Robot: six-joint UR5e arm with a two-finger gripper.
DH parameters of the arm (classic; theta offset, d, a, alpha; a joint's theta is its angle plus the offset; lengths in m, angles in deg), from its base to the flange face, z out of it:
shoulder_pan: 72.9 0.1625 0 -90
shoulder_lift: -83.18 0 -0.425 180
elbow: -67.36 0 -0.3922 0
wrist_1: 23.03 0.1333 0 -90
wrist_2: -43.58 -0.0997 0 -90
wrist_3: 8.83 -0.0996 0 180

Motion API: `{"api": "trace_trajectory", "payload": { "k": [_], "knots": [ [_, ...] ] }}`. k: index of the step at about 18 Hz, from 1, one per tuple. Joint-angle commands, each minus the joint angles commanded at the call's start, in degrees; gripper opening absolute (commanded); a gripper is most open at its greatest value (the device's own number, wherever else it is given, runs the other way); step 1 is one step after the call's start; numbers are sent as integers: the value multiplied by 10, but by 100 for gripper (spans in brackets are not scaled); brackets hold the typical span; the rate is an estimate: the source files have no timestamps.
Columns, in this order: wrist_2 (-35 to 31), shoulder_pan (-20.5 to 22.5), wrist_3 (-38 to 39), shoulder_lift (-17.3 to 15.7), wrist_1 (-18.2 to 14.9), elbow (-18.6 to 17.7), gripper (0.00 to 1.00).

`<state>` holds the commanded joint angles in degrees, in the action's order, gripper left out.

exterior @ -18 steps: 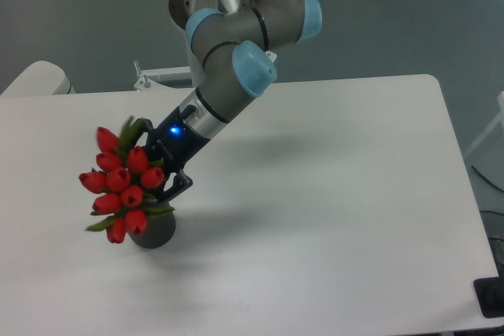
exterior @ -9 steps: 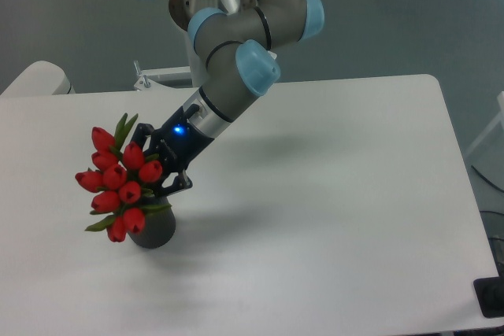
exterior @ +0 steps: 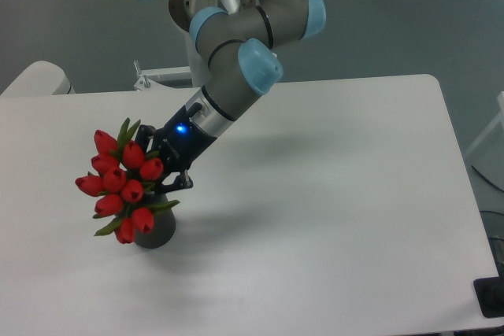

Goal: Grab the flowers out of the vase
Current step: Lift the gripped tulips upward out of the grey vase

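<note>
The flowers (exterior: 122, 186) are a tight bunch of red tulip buds with green leaves, leaning left over the vase (exterior: 155, 232), with their stems still reaching down to it. The vase is a small dark grey cylinder standing on the white table (exterior: 331, 194), mostly hidden by the buds. My gripper (exterior: 157, 172) comes in from the upper right, right behind the bunch. Its dark fingers (exterior: 182, 183) straddle the bunch and appear shut on it. The buds cover the fingertips.
The arm (exterior: 236, 76) slants from the robot base at the table's back edge down to the bunch. A metal bracket (exterior: 161, 78) sits at the back edge. The table's back right corner is rounded. A dark object (exterior: 492, 297) shows past the right edge.
The gripper barely moved, and the bunch stayed about where it was, its lowest buds moving closer over the vase.
</note>
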<state>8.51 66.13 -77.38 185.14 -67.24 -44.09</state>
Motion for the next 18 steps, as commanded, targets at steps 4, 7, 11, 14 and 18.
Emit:
{"api": "trace_trajectory", "payload": {
  "k": [4,7,11,14,18],
  "knots": [
    [25,8,25,-18,-1,3,29],
    [29,9,44,-29,-1,11,29],
    [38,12,105,-46,-2,33,29],
    [39,12,131,-55,-2,46,29],
    [41,17,179,-66,-2,76,29]
  ]
}}
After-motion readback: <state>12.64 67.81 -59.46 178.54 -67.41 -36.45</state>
